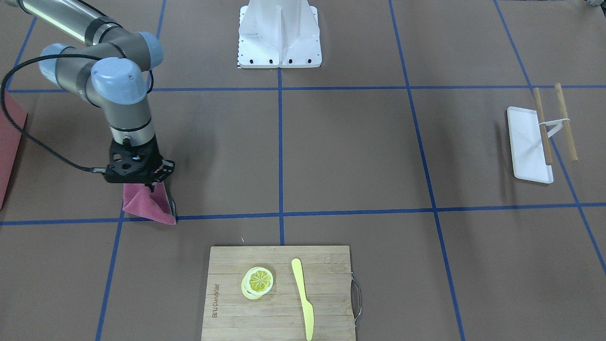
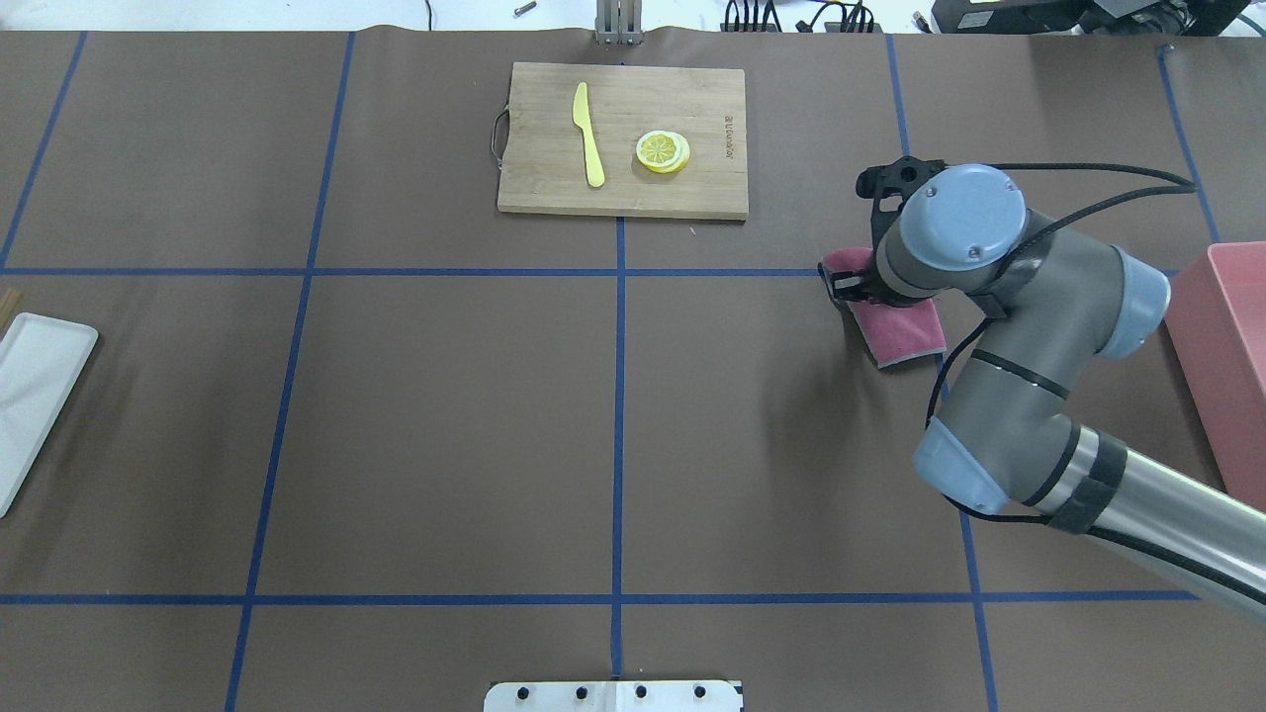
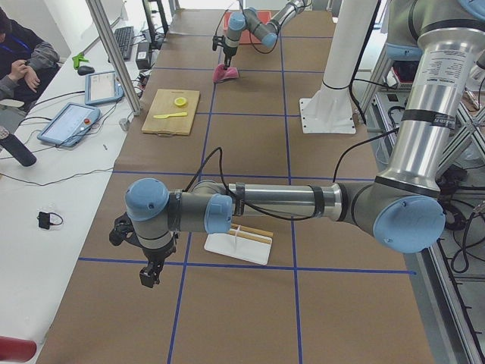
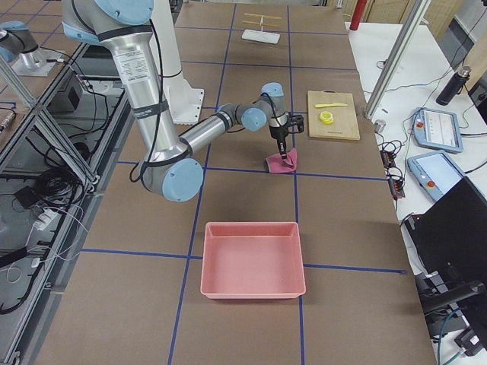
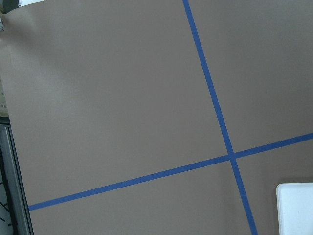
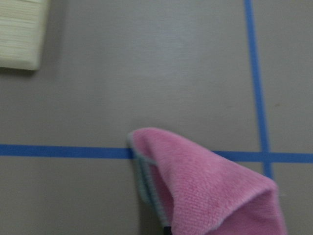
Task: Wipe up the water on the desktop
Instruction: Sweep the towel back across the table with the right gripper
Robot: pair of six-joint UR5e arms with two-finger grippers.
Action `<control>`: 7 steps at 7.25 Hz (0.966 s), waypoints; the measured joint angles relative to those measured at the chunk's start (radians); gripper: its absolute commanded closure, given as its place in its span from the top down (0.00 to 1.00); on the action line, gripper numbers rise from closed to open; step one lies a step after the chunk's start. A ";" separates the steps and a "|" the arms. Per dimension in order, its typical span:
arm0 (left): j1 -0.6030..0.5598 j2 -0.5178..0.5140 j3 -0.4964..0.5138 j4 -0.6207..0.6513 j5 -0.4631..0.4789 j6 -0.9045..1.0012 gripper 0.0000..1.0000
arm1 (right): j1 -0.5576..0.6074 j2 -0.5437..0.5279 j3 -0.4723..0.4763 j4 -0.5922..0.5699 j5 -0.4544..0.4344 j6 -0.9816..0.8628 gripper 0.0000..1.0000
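Reading across the overhead view from its left edge, the desktop (image 2: 445,415) is brown with blue tape lines and fills the whole field. Far left: a white tray (image 2: 40,396) lies flat on it; the front view shows two wooden sticks (image 1: 566,122) propped on a small white stand along the tray's long side. The left gripper (image 3: 150,273) shows only in the left side view, hanging above the desktop just beside the tray, fingers pointing down; I cannot tell whether they are apart or together. The left wrist view gives bare desktop, a tape crossing and one tray corner. Centre, far edge: a bamboo board (image 2: 692,99) carries a yellow knife (image 2: 589,133) and, apart from it to the right, a stack of lemon slices (image 2: 663,151). Right of the board and near it: a pink cloth (image 2: 905,331) rests on the desktop at a tape line, bunched and partly folded over. The right gripper (image 1: 152,185) points straight down, its fingers pinched together on the cloth's upper fold, with the cloth's lower edge touching the surface. The right wrist view shows the raised fold and the cloth edge meeting the tape. Far right: a red bin (image 4: 253,225) stands well apart from the cloth.
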 measured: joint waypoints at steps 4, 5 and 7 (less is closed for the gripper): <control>0.001 0.000 0.001 0.000 0.000 -0.001 0.98 | -0.155 0.309 -0.137 0.029 -0.096 0.400 0.00; 0.001 0.000 0.000 0.000 0.000 -0.001 0.98 | -0.170 0.359 -0.181 0.059 -0.130 0.485 0.00; 0.000 0.000 0.000 0.001 0.000 -0.001 0.98 | -0.184 0.379 -0.213 0.079 -0.165 0.536 0.00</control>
